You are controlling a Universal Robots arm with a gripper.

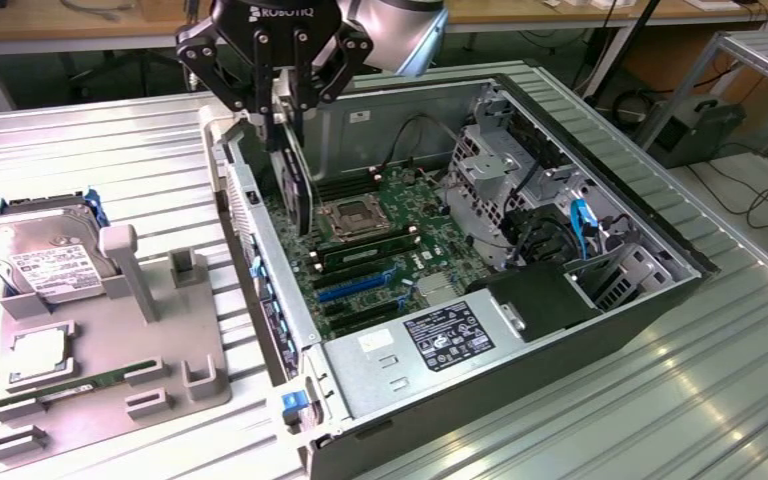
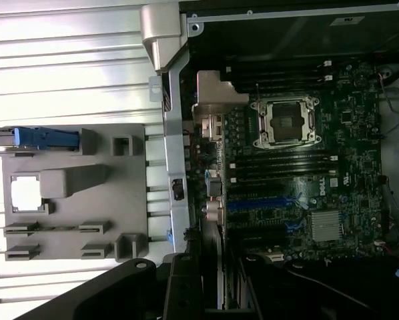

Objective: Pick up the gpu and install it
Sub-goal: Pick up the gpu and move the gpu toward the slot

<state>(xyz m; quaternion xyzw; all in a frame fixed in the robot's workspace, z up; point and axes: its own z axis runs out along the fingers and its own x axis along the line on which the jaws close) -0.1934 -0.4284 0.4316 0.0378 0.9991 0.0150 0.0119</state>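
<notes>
The gpu (image 1: 299,185) is a thin black card hanging edge-on and nearly upright from my gripper (image 1: 284,110), which is shut on its top edge. It hangs over the open computer case (image 1: 398,400), just inside the case's rear wall and above the motherboard (image 1: 371,250). Its lower end is level with the empty CPU socket (image 1: 355,218). The blue expansion slots (image 1: 357,285) lie further along the board, towards the front of the exterior view. In the wrist view both black fingers show, with the motherboard (image 2: 306,160) and its blue slots (image 2: 263,203) below them.
On the exterior view's left a grey fixture tray (image 1: 157,380) holds a silver hard drive (image 1: 37,260), a square chip (image 1: 37,348) and a green RAM stick (image 1: 71,388). Inside the case are a drive cage (image 1: 504,190), cables and a labelled power supply (image 1: 444,335).
</notes>
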